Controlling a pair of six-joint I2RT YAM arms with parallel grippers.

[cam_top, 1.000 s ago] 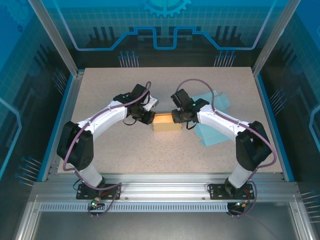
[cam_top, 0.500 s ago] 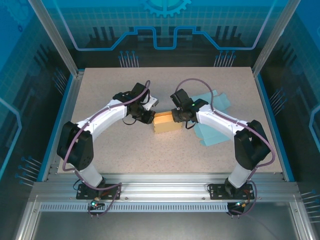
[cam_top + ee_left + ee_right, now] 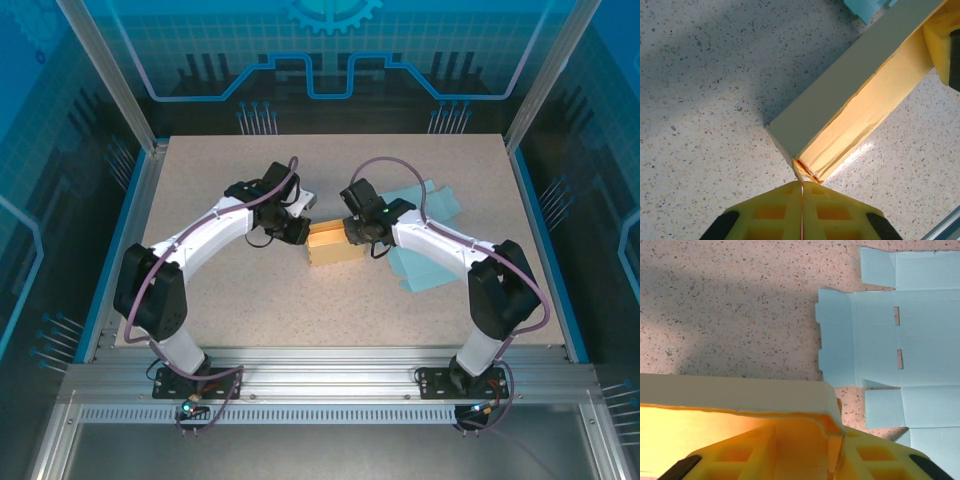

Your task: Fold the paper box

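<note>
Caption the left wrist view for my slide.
Left gripper, jaws shut on a corner flap of the paper box on the speckled table.

Paper box (image 3: 730, 395) and blue sheet (image 3: 900, 340) run off-frame, perhaps half unseen

The box (image 3: 335, 245) is cream-grey outside and orange-yellow inside. The counter (image 3: 260, 300) is beige with dark speckles. The flat cardboard sheets (image 3: 920, 330) are pale blue.

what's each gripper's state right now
Left gripper: closed, pinching a corner flap of the paper box.
Right gripper: straddles the box's end wall; grip cannot be told.
</note>
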